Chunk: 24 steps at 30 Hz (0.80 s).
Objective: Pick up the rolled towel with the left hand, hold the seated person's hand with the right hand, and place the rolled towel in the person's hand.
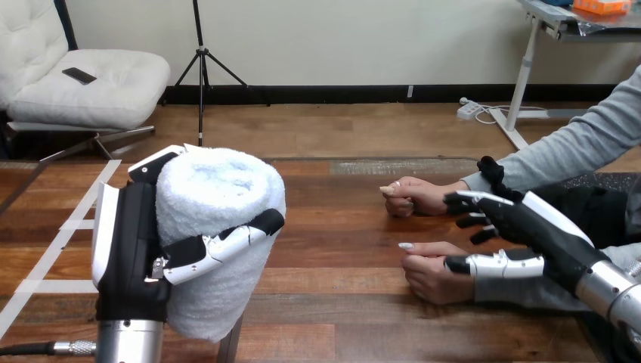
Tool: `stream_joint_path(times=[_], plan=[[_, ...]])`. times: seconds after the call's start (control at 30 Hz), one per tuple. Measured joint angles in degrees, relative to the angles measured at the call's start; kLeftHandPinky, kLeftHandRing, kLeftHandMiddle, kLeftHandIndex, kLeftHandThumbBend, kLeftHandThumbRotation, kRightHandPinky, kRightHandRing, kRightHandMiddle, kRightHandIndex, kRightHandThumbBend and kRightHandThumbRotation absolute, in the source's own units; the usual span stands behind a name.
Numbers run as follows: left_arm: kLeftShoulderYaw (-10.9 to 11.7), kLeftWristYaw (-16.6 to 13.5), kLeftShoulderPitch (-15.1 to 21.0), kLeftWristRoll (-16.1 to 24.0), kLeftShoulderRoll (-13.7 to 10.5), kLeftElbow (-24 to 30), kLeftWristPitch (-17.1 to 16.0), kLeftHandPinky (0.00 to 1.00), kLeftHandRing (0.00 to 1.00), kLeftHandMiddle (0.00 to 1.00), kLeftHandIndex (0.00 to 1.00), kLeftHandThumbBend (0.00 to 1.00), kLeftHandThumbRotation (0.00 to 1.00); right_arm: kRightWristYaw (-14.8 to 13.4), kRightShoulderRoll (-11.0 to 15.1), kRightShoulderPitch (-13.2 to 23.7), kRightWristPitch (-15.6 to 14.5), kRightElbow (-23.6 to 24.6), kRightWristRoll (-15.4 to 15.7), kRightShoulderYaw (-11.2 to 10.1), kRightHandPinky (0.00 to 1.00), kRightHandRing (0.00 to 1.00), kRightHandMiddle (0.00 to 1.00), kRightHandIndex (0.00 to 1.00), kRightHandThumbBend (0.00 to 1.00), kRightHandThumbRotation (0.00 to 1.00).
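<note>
- Left hand (pixel 132 249): raised over the table's (pixel 340 227) left part, close to the near edge, gripping the rolled towel (pixel 219 197). Thumb (pixel 227 242) crosses the roll's front, palm against its left side.
- Rolled towel: white, standing roughly upright in that grasp, its top end facing up. Its lower end hangs past the hand.
- Right hand (pixel 529 227): comes in from the table's right side, fingers (pixel 465 203) spread and loosely extended, closed on nothing.
- Person's farther hand (pixel 412 197): rests on the table toward the right edge, loosely curled. The right hand's fingers are just beside its wrist.
- Person's nearer hand (pixel 431 276): on the table, closer to the near edge. The right hand's thumb lies along its wrist; can't tell whether it presses.
- Towel and both person's hands well apart.
</note>
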State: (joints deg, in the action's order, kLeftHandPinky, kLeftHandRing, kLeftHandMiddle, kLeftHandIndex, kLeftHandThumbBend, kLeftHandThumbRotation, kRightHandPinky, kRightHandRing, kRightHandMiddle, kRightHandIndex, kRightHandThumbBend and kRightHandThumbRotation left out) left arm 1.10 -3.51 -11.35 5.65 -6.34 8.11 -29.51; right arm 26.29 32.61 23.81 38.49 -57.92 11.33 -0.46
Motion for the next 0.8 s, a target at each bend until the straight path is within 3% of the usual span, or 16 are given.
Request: stream_joint_path(times=[0.5, 0.8], plan=[[0.09, 0.81, 0.00, -0.76, -0.02, 0.00, -0.92, 0.24, 0.30, 0.36, 0.39, 0.61, 0.00, 0.12, 2.68, 2.74, -3.37, -1.27, 3.64, 2.84, 0.85, 0.91, 0.92, 0.91, 0.98, 0.31], [0.35, 1.37, -0.01, -0.93, -0.02, 0.00, -0.92, 0.24, 0.29, 0.36, 0.39, 0.61, 0.00, 0.72, 3.99, 3.46, -3.72, -1.84, 4.68, 4.36, 0.85, 0.92, 0.93, 0.92, 1.00, 0.26]])
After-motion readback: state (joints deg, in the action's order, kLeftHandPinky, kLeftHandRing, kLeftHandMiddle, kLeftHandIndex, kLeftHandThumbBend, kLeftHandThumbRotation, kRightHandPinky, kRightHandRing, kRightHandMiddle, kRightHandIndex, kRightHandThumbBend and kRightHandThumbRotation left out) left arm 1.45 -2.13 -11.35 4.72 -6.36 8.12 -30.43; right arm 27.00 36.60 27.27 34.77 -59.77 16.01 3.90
